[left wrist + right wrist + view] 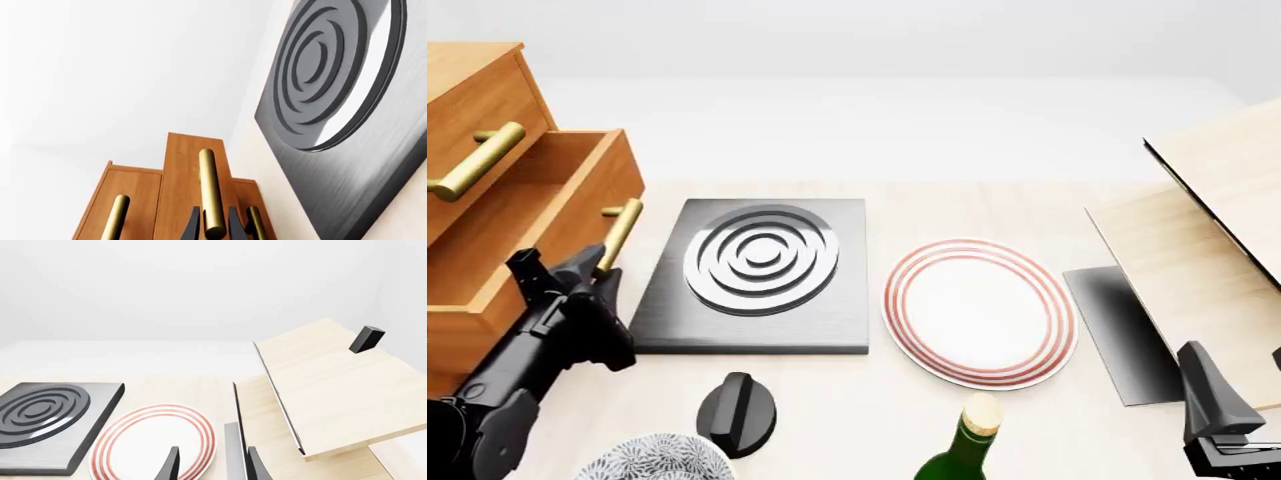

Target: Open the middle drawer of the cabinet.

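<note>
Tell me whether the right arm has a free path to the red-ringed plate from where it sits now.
Probably yes. The right gripper hovers at the table's near right, and the plate lies ahead and inward of it with nothing on it. The wooden rack and the green bottle stand nearby, the bottle closer to the camera than the plate.

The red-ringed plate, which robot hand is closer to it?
Right. The right gripper hangs well to the right of the red-ringed plate, at the table's near right. The left gripper is far across the table, closed around the middle drawer's brass handle.
</note>
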Available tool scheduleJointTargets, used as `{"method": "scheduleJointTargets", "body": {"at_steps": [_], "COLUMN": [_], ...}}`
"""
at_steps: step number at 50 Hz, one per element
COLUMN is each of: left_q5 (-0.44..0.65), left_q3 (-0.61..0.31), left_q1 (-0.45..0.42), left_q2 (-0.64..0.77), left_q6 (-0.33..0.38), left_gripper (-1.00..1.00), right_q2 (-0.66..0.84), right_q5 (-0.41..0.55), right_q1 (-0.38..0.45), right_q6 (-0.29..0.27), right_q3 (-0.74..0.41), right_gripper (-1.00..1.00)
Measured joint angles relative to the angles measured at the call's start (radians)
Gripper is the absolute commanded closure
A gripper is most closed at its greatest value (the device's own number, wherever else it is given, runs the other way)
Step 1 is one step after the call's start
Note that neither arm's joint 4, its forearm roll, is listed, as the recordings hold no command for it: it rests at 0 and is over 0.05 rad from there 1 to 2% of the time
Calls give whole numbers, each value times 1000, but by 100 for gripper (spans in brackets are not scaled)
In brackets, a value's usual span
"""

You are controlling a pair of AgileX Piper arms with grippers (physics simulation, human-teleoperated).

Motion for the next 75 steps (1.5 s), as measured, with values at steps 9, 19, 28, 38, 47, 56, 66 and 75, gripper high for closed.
{"method": "scheduleJointTargets", "body": {"at_steps": [9,19,28,38,47,56,66,75], "left_q5": [-5,-7,-10,21,66,107,136,168], "left_q3": [-19,-36,-42,-44,-45,-46,-46,-50], "left_q1": [-29,-46,-54,-70,-105,-142,-177,-211], "left_q2": [16,29,35,12,-30,-73,-110,-146], "left_q6": [5,7,9,1,-12,-24,-33,-45], "left_gripper": [-100,-100,-100,-100,-100,-100,-100,-100], "right_q2": [0,0,0,0,0,0,0,0], "right_q5": [0,0,0,0,0,0,0,0], "right_q1": [0,0,0,0,0,0,0,0], "right_q6": [0,0,0,0,0,0,0,0], "right_q3": [0,0,0,0,0,0,0,0], "right_gripper": [-100,-100,-100,-100,-100,-100,-100,-100]}}
